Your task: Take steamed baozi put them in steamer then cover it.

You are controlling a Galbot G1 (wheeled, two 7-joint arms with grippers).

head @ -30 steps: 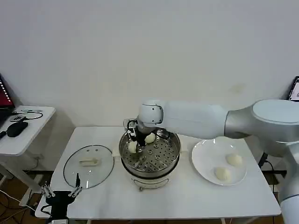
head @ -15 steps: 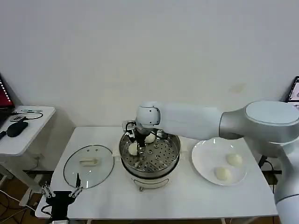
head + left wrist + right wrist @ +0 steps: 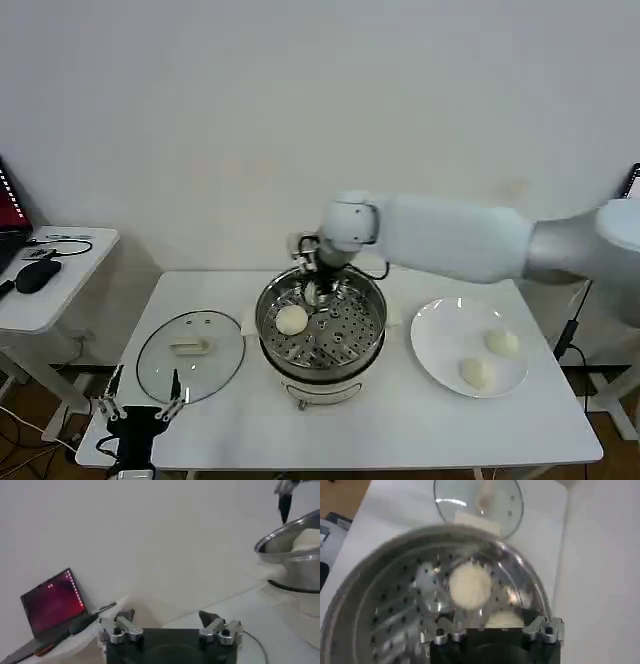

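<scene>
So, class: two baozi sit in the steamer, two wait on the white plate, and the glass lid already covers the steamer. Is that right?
Not quite. The glass lid lies flat on the table to the robot's left of the steamer, which is open, as the head view shows. Two baozi in it and two on the white plate is correct.

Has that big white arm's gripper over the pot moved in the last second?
Yes. The right gripper has shifted rightward and back across the shiny round steel steamer, toward its far rim.

Head view looks down; both wrist views share the steamer (image 3: 321, 328).
</scene>
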